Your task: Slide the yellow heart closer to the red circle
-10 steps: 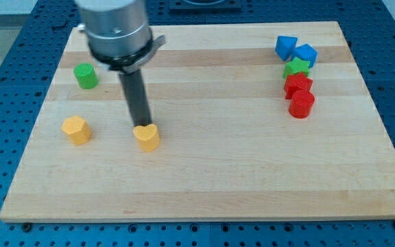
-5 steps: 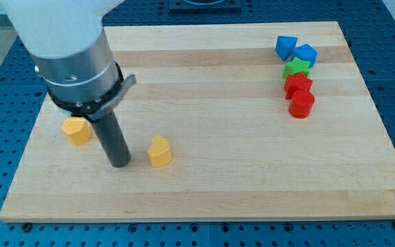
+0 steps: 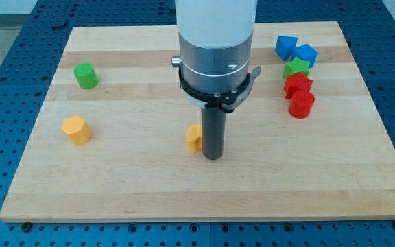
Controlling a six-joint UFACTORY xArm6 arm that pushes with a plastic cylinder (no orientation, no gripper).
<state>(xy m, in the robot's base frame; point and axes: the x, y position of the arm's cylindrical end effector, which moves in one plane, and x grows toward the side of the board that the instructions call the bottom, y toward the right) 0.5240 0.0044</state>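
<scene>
Near the middle of the wooden board (image 3: 184, 192), slightly toward its bottom edge: my tip (image 3: 213, 157), the bare lower end of a straight dark rod, holding nothing and set down on the wood. Yellow heart (image 3: 195, 138): just beside the tip on the view's left, seemingly touching the rod, and partly hidden behind it, so its outline cannot be fully read. Red circle (image 3: 302, 104): near the right edge, lowest piece of a tight cluster running up toward the top right corner. Same cluster, in order upward: red block (image 3: 297, 86) of unclear shape, green star (image 3: 296, 67), two blue blocks (image 3: 295, 49). Left side of the board, well apart from the tip: yellow hexagon-like block (image 3: 76, 129) and green cylinder (image 3: 86, 75). Governing relation: the tip lies between the heart and the red circle, on the heart's right, which is the wrong flank for a push toward the right edge. Judgement: the tip would need to come round to the heart's left side and drive it rightward and slightly upward.
</scene>
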